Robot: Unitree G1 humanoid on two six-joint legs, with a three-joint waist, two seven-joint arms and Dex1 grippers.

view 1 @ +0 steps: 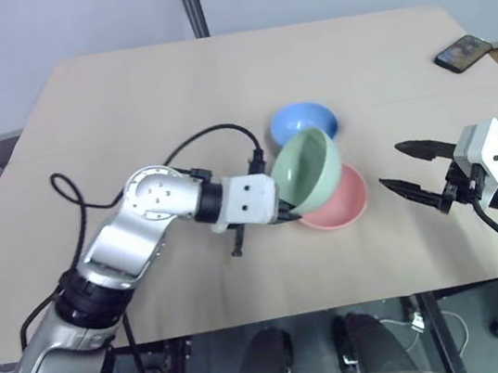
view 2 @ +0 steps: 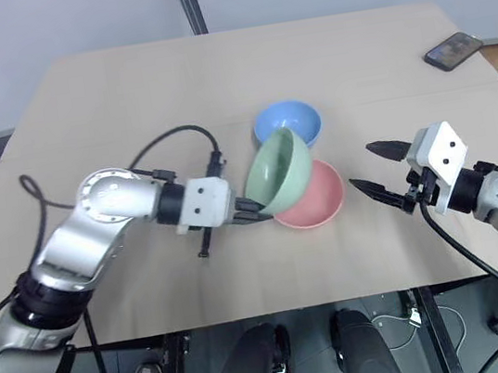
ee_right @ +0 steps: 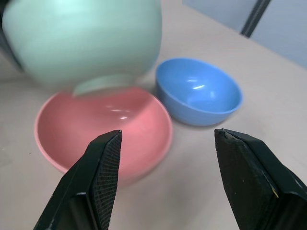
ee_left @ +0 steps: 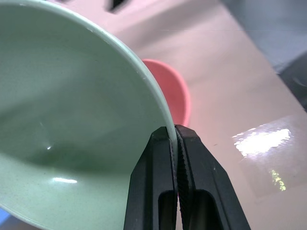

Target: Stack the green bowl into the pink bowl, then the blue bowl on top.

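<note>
Three bowls clustered mid-table. My left gripper (view 1: 282,210) was clamped on the rim of the green bowl (view 1: 308,170), holding it tilted above the pink bowl (view 1: 337,199), presumably so it could drop in cleanly. At twelve o'clock of the pink one, the blue bowl (view 1: 302,123) waited its turn. My right gripper (view 1: 417,167), fingers apart and empty, hung at three o'clock, leaving room.

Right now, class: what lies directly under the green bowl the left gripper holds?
The pink bowl sits beneath the tilted green bowl, gripped at its rim by the left gripper. The pink bowl's far part is covered in the head views.
</note>
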